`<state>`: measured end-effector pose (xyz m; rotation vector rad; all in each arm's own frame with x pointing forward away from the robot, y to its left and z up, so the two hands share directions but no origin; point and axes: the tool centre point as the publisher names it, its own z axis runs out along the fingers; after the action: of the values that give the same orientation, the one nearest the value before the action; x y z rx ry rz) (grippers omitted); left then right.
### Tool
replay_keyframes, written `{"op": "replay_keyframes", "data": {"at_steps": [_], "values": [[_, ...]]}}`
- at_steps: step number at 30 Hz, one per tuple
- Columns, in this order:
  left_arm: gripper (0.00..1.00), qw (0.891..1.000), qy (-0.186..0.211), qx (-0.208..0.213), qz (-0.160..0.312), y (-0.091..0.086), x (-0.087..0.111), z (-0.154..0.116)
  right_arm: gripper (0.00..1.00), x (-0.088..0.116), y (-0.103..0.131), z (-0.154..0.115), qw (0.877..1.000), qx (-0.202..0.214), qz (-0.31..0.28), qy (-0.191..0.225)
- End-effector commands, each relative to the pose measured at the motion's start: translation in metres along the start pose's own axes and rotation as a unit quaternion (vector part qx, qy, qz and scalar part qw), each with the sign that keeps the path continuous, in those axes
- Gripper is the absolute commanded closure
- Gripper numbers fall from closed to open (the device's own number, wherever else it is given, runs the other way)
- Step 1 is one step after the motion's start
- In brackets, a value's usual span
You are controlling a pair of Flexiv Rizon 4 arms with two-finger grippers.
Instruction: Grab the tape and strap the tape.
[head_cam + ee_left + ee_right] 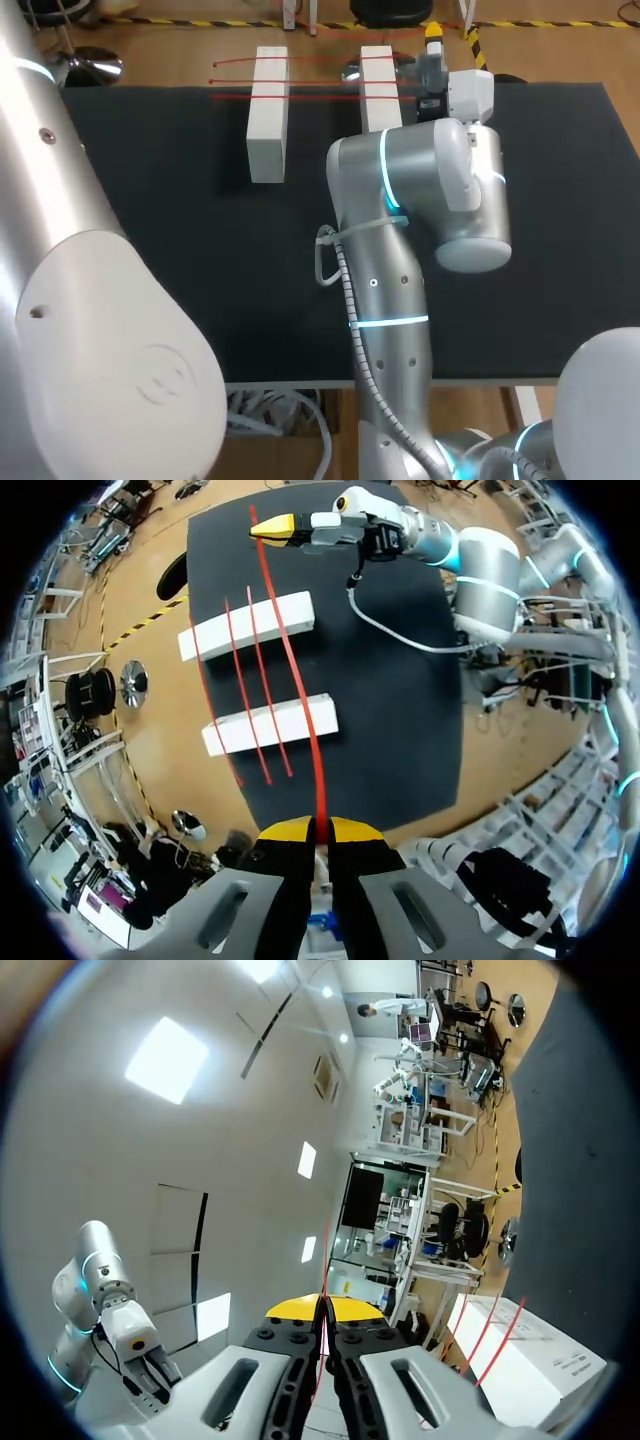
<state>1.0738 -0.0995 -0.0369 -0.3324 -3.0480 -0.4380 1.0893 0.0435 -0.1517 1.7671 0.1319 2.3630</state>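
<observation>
Left gripper (320, 830) and right gripper (322, 1310) are each pinching one end of the red tape (300, 690), jaws squeezed tight on it. It's stretching over two white blocks (205, 640).

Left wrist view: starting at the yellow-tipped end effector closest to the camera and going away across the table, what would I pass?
Left end effector, shut on the red tape → nearer white block → farther white block → right end effector, holding the tape's far end.
</observation>
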Motion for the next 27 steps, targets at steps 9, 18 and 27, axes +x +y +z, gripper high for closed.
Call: {"op": "replay_keyframes", "data": {"at_steps": [9, 18, 27], "values": [[1.00, 0.998, 0.035, 0.013, -0.043, -0.005, -0.004, 0.000, 1.00, -0.001, 0.001, 0.001, 1.000, 0.001, 0.000, -0.001], [1.00, 0.998, 0.000, 0.039, -0.048, -0.009, -0.007, -0.001, 1.00, -0.001, 0.001, 0.001, 1.000, 0.001, 0.000, -0.001], [1.00, 0.999, -0.017, 0.040, -0.029, -0.015, -0.010, -0.002, 1.00, -0.001, 0.001, 0.001, 1.000, 0.001, 0.000, -0.001]]}}
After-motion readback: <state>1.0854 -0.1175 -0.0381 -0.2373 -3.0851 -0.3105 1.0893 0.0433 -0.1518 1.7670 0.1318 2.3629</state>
